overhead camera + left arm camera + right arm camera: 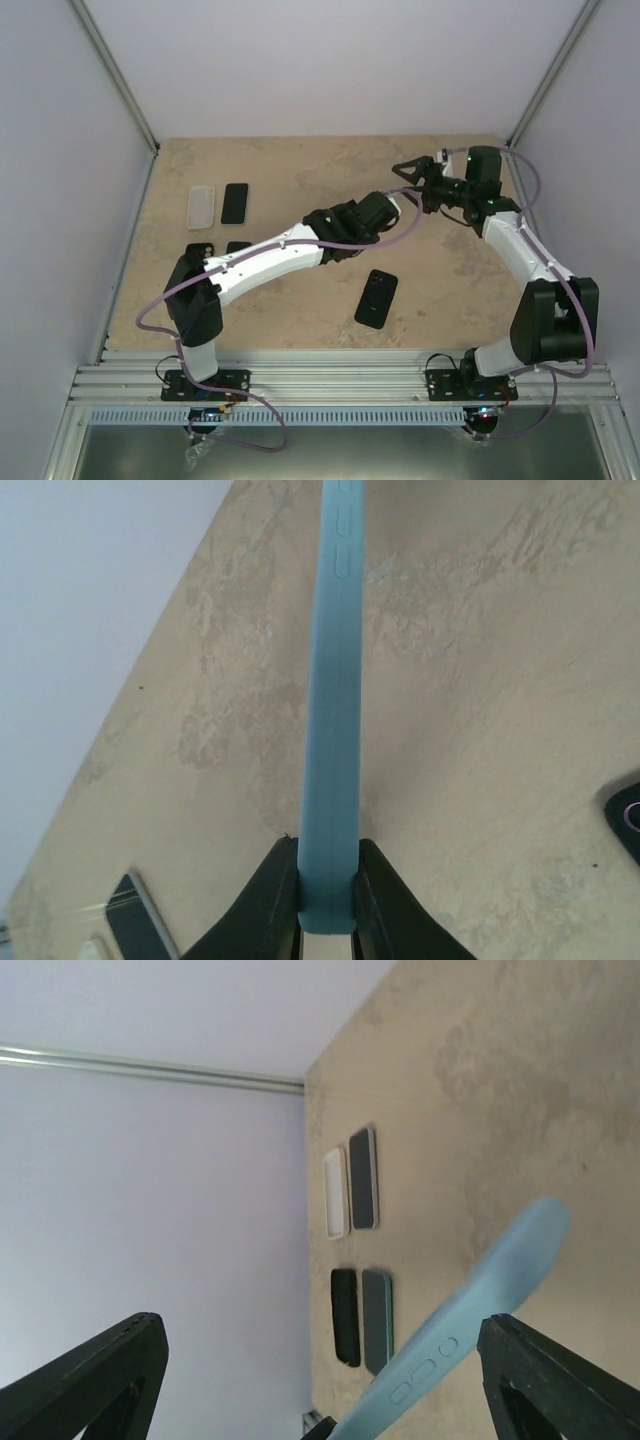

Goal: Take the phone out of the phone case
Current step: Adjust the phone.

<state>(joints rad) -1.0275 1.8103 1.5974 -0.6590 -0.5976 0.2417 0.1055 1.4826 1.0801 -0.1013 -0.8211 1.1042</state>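
Blue phone case (pixel 332 730) sits clamped edge-on in your left claw (pixel 328 900) above the counter (pixel 480 680), right claw (pixel 315 1335) wide open and empty; extraction looks pending.

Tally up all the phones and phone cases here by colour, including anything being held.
White plastic phone case: 1
Light blue silicone phone case: 1
Black or dark grey phones or cases: 4
Total: 6

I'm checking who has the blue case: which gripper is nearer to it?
Left. The left gripper is shut on one end of the blue case, holding it edge-on above the table. The right gripper is open beside the other end, not gripping it.
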